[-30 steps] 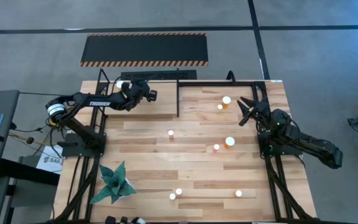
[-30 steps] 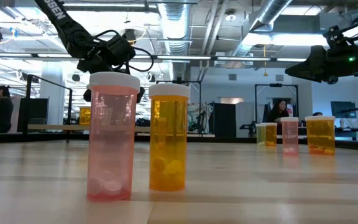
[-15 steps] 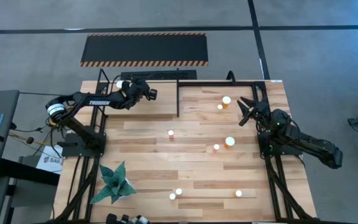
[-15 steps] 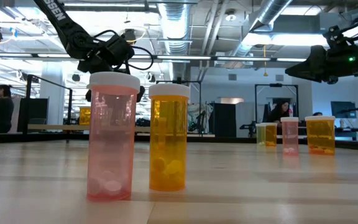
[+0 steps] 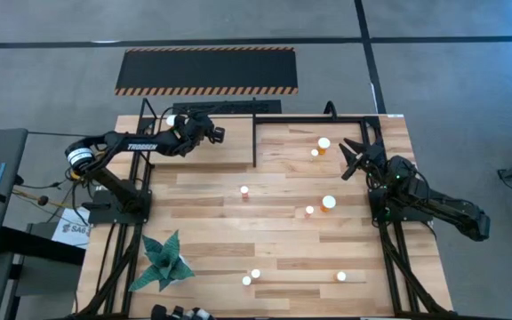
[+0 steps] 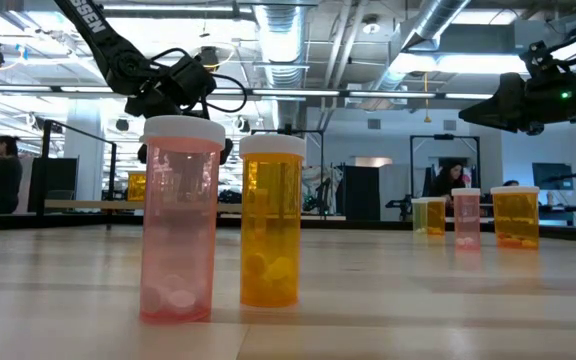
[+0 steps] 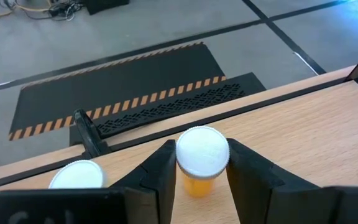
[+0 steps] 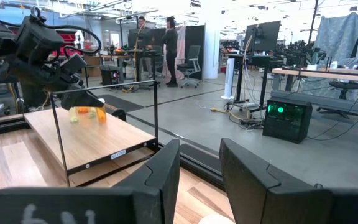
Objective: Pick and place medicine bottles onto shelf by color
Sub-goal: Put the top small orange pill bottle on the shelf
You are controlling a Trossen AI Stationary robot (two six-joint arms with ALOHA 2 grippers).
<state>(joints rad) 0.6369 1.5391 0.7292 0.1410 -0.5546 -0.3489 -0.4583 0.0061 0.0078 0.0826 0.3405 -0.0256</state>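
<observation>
My left gripper [image 5: 178, 121] reaches over the shelf [image 5: 225, 151], a raised wooden board in a black frame at the table's far left. It is shut on a small orange bottle with a white cap [image 7: 202, 152]. A second white-capped bottle [image 7: 76, 176] stands close beside it. My right gripper [image 5: 352, 156] waits at the table's right side, part open, with nothing between its fingers. Several more bottles stand on the table, among them a pink one [image 6: 180, 220] and an orange one [image 6: 271, 222] at the near edge. My left gripper pinches the orange bottle between its two fingers [image 7: 160, 174], at the cap and the top of the body [image 7: 197, 185]. The fingers slant down toward the table's far edge. The bottle stands upright in the hold, and its base shows between the fingers.
Loose bottles dot the middle [image 5: 244, 190] and right of the table [image 5: 328, 204], with two close to my right gripper [image 5: 324, 143]. A green folded-paper plant [image 5: 165, 258] sits near left. Beyond the far edge a black hazard-striped mat [image 5: 207, 71] lies on the floor.
</observation>
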